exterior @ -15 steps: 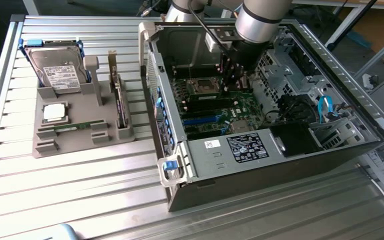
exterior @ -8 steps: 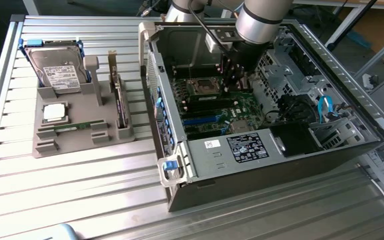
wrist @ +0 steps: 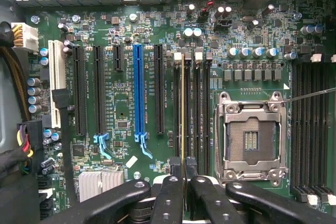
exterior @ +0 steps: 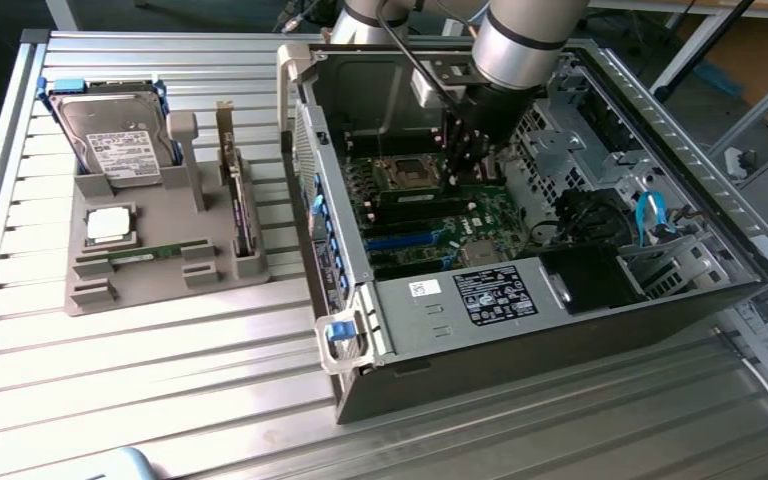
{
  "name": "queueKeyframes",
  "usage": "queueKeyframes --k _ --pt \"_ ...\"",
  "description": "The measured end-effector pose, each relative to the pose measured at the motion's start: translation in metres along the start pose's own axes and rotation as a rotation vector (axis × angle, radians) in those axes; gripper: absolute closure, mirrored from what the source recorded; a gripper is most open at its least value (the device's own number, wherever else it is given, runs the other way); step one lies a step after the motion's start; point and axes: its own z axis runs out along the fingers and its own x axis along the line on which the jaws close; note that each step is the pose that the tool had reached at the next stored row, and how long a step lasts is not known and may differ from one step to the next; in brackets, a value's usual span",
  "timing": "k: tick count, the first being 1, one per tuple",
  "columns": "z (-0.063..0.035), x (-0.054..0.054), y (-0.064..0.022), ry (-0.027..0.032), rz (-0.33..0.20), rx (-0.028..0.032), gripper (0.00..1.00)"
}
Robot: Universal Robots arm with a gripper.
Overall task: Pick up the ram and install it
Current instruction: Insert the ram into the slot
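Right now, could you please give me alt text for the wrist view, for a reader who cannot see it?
The gripper is shut on the ram, held edge-on at the black memory slots beside the empty CPU socket. The green motherboard also carries one blue slot among black ones.

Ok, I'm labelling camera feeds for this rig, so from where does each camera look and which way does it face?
Exterior view: off the arm, high up, looking down at the table, parts holder and open computer case; the arm reaches into the case.
Wrist view: on the wrist, facing the motherboard squarely; the end effector, shut on the ram, shows.
Shared: the empty processor socket and blue slot.
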Motion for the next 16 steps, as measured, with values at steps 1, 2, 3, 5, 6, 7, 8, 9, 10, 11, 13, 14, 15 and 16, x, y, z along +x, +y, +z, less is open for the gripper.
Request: queueKeyframes --k 1,2,3,5,6,7,8,9,10,11,13,14,15,16 --pt "0.0000 0.0000 0.0000 0.0000 0.000 0.0000 0.88" --pt "0.0000 0.0000 0.0000 0.0000 0.000 0.0000 0.88" --pt "0.0000 0.0000 0.0000 0.0000 0.000 0.0000 0.88" --pt "0.0003 0.0001 0.0000 0.0000 0.000 0.0000 0.88" --pt "0.0007 0.0001 0.0000 0.0000 0.000 0.0000 0.88" --pt "0.0010 0.0001 0.0000 0.0000 0.000 0.0000 0.88" --pt "0.0016 0.0001 0.0000 0.0000 0.000 0.0000 0.88" --pt "0.0021 0.0001 0.0000 -0.0001 0.000 0.0000 0.88" --pt "0.0026 0.0001 0.0000 0.0001 0.000 0.0000 0.88" --pt "0.0029 0.0001 0.0000 0.0001 0.000 0.0000 0.88" --pt "0.0030 0.0001 0.0000 0.0003 0.000 -0.0001 0.88" --pt "0.0030 0.0001 0.0000 0.0003 0.000 -0.0001 0.88" --pt "0.0031 0.0001 -0.0001 0.0000 0.000 0.0000 0.88" --pt "0.0031 0.0001 0.0000 0.0001 0.000 0.0000 0.88"
